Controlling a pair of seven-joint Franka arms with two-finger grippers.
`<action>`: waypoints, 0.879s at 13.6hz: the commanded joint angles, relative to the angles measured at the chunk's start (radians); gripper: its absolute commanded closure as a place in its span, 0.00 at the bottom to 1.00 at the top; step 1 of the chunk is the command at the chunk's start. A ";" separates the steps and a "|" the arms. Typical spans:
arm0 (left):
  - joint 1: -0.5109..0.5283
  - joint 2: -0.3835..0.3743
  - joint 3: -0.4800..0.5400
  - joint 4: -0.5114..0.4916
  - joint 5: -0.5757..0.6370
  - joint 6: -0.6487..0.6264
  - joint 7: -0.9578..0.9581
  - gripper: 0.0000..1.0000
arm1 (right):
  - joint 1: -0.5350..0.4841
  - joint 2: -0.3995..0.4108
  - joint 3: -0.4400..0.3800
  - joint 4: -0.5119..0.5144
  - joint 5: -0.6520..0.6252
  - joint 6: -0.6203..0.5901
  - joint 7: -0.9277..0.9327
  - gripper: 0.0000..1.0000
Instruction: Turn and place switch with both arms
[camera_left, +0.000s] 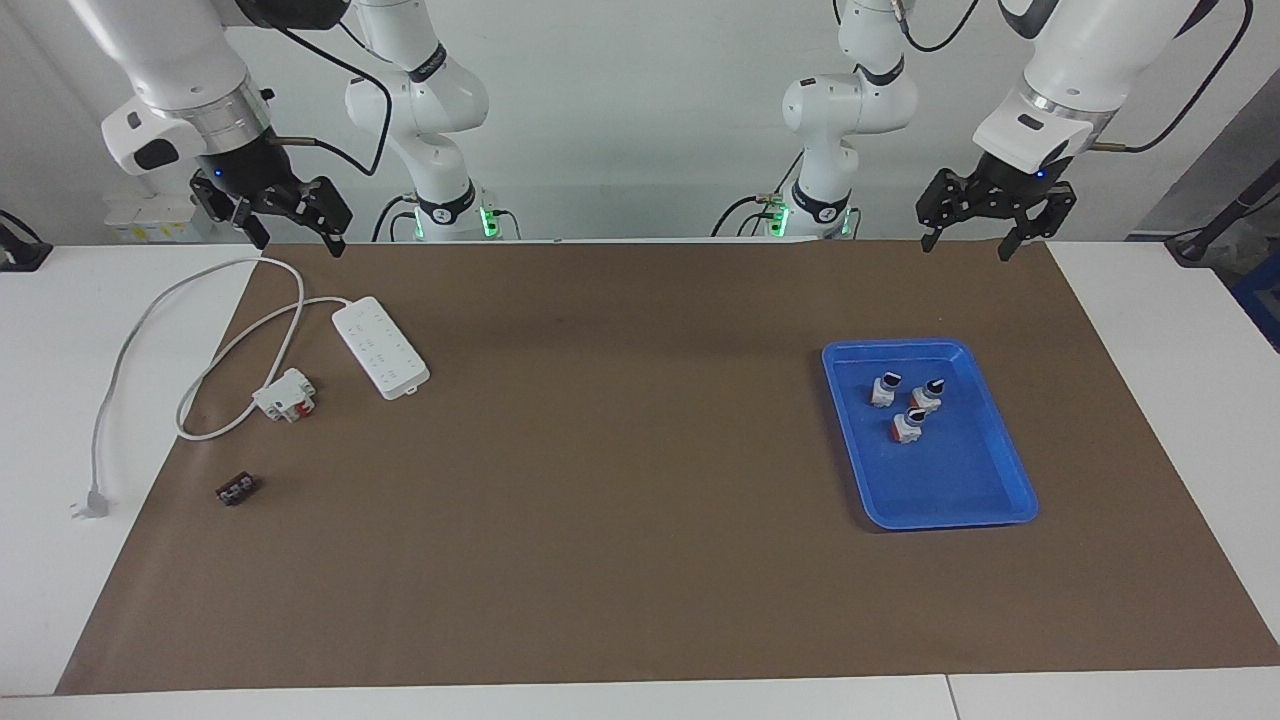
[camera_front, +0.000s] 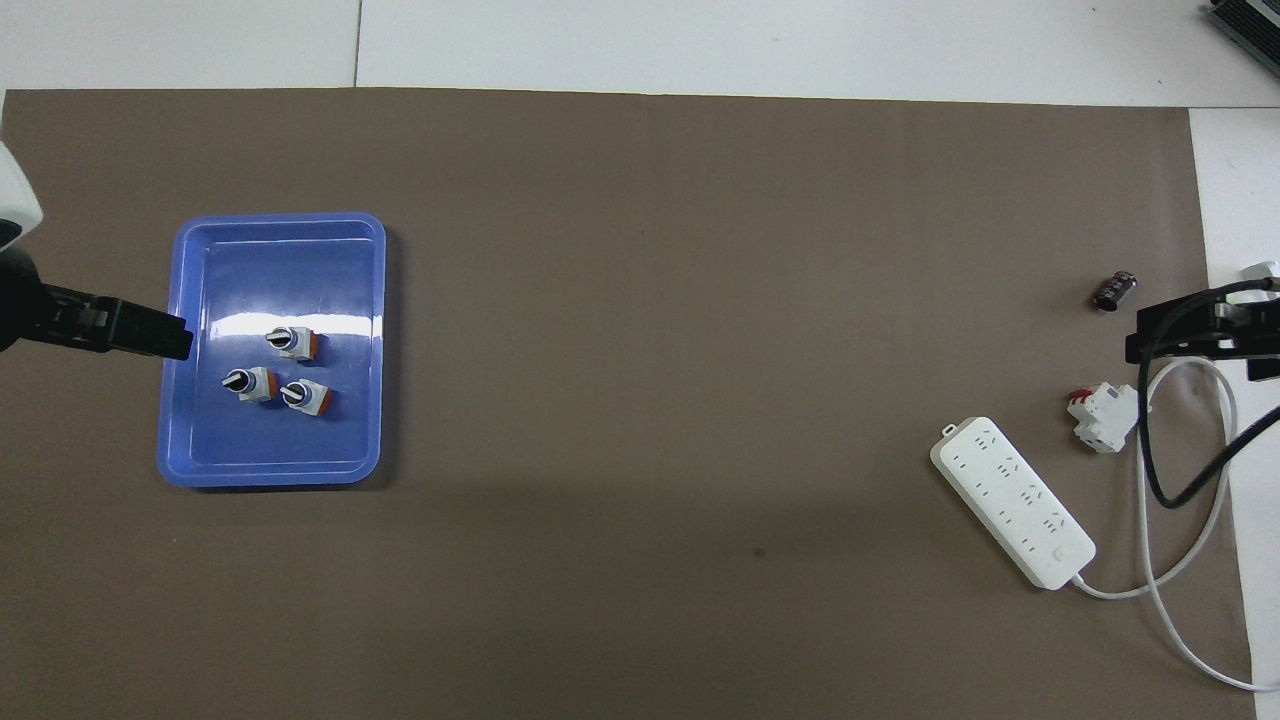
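I see three small switches in the blue tray (camera_left: 1003, 500) toward my left arm's end; my switch (camera_left: 907, 425) with the orange-red block lies farthest from the robots. It looks light, stiff and smooth, so I'd pinch the white body, not the knob. Its knob seems to point up and toward the robots, though I can't be sure. Left gripper (camera_left: 967, 244) and right gripper (camera_left: 291, 240) hang wide open, empty.

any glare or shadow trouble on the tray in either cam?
Overhead view: a white glare streak crosses the blue tray floor just beside the switches, which stay readable. Facing view: no glare on the tray, only a soft shadow along its edge.
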 joint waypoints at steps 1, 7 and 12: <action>-0.057 -0.010 0.070 0.015 0.019 -0.041 0.039 0.00 | 0.003 -0.001 -0.012 0.005 0.018 0.003 -0.052 0.00; -0.046 0.010 0.064 0.073 0.024 -0.133 0.043 0.00 | 0.007 -0.004 -0.005 0.004 0.018 -0.007 -0.055 0.00; -0.041 0.021 0.064 0.097 0.027 -0.147 0.033 0.00 | 0.007 -0.004 -0.005 0.004 0.020 -0.007 -0.055 0.00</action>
